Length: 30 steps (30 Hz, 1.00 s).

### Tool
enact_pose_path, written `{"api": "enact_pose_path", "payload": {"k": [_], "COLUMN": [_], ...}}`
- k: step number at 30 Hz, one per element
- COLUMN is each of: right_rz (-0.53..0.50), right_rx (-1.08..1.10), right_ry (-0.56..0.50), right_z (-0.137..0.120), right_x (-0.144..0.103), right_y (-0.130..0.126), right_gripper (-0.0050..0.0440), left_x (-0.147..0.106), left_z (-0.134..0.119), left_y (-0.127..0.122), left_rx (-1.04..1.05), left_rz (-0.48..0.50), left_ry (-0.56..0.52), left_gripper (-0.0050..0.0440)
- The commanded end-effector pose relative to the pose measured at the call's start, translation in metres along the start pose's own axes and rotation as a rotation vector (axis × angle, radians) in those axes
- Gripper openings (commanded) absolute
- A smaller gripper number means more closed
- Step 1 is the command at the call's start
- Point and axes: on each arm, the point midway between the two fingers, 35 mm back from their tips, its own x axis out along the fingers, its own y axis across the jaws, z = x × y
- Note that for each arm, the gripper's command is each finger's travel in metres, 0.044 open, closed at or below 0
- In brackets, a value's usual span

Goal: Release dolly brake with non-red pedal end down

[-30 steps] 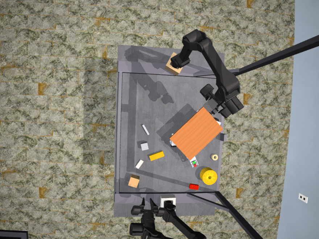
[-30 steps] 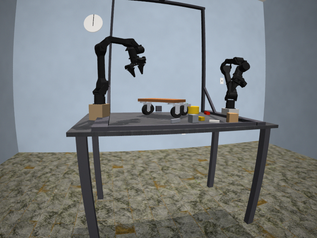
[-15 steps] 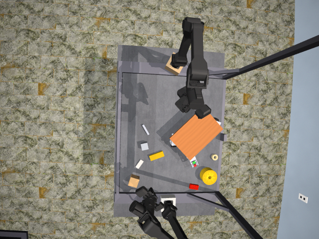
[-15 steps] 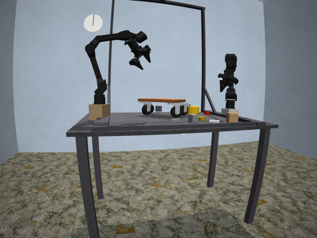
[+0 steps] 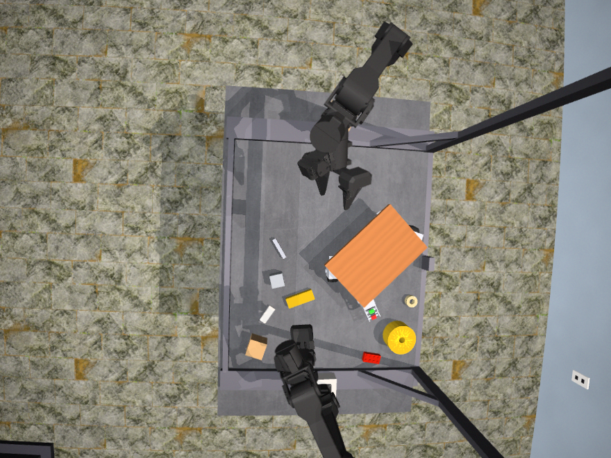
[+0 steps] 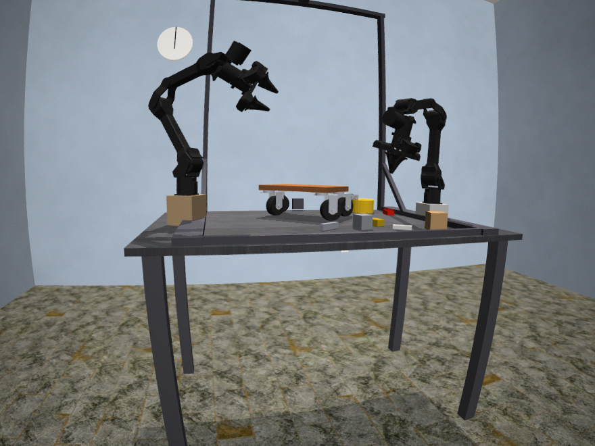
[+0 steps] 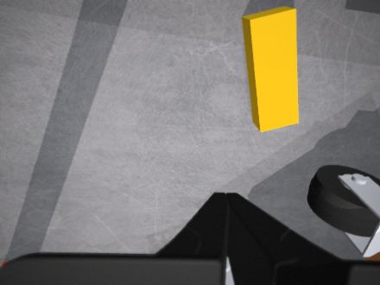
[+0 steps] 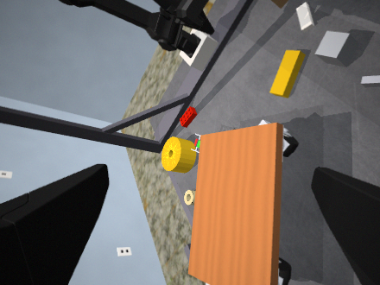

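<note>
The dolly [image 5: 375, 253] has an orange deck and black casters and stands on the table near its right edge; it also shows in the side view [image 6: 303, 187] and the right wrist view [image 8: 237, 203]. Its brake pedal [image 5: 371, 311], with a green end and a red end, sits at the corner nearest the yellow cylinder and shows in the right wrist view [image 8: 197, 144]. My left gripper [image 7: 224, 204] [image 6: 391, 167] is shut on nothing, hovering above the table between the yellow block and that arm's base. My right gripper [image 5: 340, 189] [image 6: 259, 96] is open and empty, high above the dolly's far end.
A yellow cylinder [image 5: 398, 337], a red brick [image 5: 371, 357] and a tape ring [image 5: 410, 301] lie near the pedal corner. A yellow block [image 5: 300, 298], a grey cube [image 5: 276, 280], two white bars and a tan box [image 5: 256, 346] lie left of the dolly. Frame struts cross the table's corners.
</note>
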Motion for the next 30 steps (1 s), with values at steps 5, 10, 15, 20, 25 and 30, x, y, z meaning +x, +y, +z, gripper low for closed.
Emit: {"api": "enact_pose_path", "payload": {"k": [5,10,15,20,25,30], "right_rz": [0.104,0.098,0.068,0.008,-0.041,-0.160], "right_rx": [-0.174,-0.254,-0.420,-0.564,-0.652,-0.828], "right_ry": [-0.232,-0.331,-0.476,-0.583,-0.637,-0.719], "right_z": [0.028,0.033,0.034,0.030,0.027,0.018], "right_x": [-0.053,-0.072,-0.100,-0.118,-0.127,-0.139], "right_y": [-0.011,-0.017,-0.021,-0.024,-0.026,-0.030], "right_gripper": [0.0440,0.0440,0.0440,0.0440,0.0440,0.0440], "left_x": [0.015,0.025,0.042,0.056,0.064,0.080], "left_z": [-0.049,-0.071,-0.113,-0.149,-0.171,-0.215], "left_y": [-0.034,-0.040,-0.047,-0.047,-0.045,-0.035], "left_rx": [0.321,0.444,0.658,0.833,0.936,1.139], "left_rz": [0.064,0.093,0.141,0.175,0.194,0.228], "left_ry": [-0.023,-0.027,-0.036,-0.045,-0.050,-0.062], "left_gripper": [-0.0005,-0.0027,-0.0050,-0.0050,-0.0050,-0.0050]}}
